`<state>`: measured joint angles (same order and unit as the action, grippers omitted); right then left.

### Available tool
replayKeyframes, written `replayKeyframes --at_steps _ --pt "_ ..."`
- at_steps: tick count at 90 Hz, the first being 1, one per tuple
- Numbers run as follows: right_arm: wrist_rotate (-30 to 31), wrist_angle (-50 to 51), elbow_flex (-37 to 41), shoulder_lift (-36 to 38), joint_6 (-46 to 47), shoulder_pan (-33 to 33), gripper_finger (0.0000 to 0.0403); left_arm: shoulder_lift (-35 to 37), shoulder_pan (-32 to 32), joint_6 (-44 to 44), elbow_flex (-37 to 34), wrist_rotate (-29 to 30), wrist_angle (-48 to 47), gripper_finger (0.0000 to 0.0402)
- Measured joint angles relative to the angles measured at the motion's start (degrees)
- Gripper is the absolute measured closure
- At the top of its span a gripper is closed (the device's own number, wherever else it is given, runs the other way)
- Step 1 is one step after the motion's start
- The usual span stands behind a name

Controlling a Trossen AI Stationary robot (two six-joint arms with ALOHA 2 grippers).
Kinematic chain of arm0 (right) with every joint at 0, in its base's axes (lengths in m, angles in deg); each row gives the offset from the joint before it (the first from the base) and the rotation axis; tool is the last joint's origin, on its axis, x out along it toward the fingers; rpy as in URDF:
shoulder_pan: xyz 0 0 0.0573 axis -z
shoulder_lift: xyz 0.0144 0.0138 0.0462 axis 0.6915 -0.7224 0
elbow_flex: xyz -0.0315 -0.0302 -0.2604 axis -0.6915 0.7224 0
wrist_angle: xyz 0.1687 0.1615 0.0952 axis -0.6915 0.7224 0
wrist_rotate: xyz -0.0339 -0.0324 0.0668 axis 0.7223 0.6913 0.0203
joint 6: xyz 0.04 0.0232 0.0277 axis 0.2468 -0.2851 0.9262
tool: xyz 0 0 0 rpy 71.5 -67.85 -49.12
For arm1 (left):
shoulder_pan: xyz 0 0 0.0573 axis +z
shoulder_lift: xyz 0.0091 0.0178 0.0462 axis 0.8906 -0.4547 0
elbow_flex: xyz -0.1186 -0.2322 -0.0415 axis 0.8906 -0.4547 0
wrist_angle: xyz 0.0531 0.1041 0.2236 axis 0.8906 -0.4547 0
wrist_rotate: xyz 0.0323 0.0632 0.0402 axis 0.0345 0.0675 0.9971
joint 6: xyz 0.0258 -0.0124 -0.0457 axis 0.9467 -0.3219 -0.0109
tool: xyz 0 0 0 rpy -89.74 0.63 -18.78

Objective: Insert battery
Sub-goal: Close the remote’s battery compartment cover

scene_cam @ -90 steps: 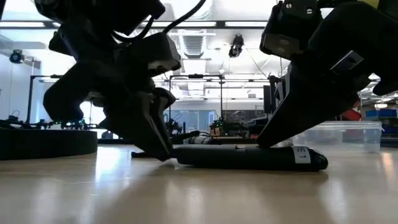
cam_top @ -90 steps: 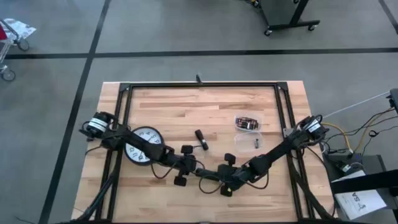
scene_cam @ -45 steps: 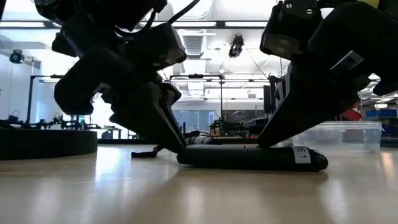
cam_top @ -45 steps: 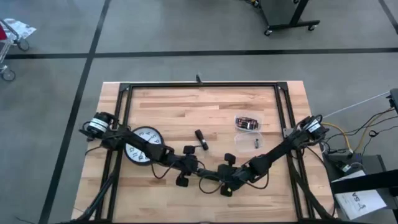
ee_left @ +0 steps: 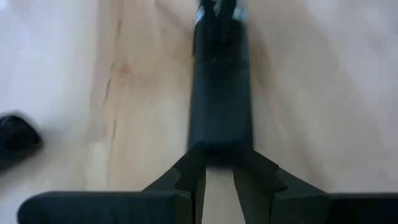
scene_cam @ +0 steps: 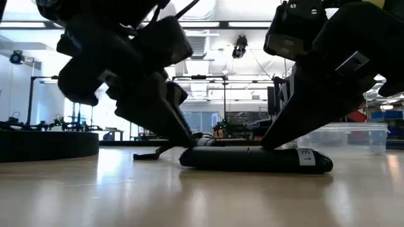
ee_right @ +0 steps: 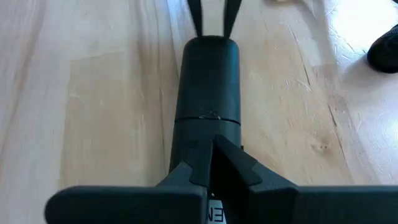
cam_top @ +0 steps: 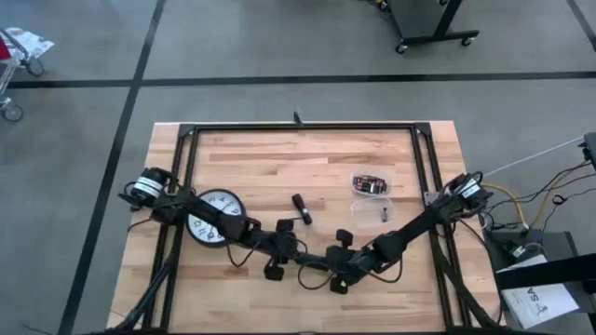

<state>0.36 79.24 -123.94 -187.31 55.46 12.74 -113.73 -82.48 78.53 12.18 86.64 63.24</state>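
Our right hand (ee_right: pixel 211 163) clenched on black device (ee_right: pixel 208 74), long axis flat on table (ee_right: pixel 93 93). Our left hand (ee_left: pixel 219 177) at one end, fingers nearly closed, grip unclear.

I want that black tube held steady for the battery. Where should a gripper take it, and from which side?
Mid-body, from above, fingers straddling its width: the black tube lies flat on the table, long and round, with the left gripper at one end and the right gripper over its middle.
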Motion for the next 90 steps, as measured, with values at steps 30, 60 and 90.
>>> replayKeyframes --at_steps 30,60,90 --pt "0.0 -0.1 0.0 0.0 0.3 -0.1 0.0403 -1.0 -0.2 -0.3 0.0 0.1 2.0 0.0343" --pt "0.0 -0.1 0.0 0.0 0.9 -0.1 0.0403 4.2 -0.2 -0.3 0.0 0.0 -2.1 0.0343" --pt "0.0 -0.1 0.0 0.0 0.8 -0.1 0.0403 1.8 -0.2 -1.9 0.0 -0.1 -6.5 0.0359"
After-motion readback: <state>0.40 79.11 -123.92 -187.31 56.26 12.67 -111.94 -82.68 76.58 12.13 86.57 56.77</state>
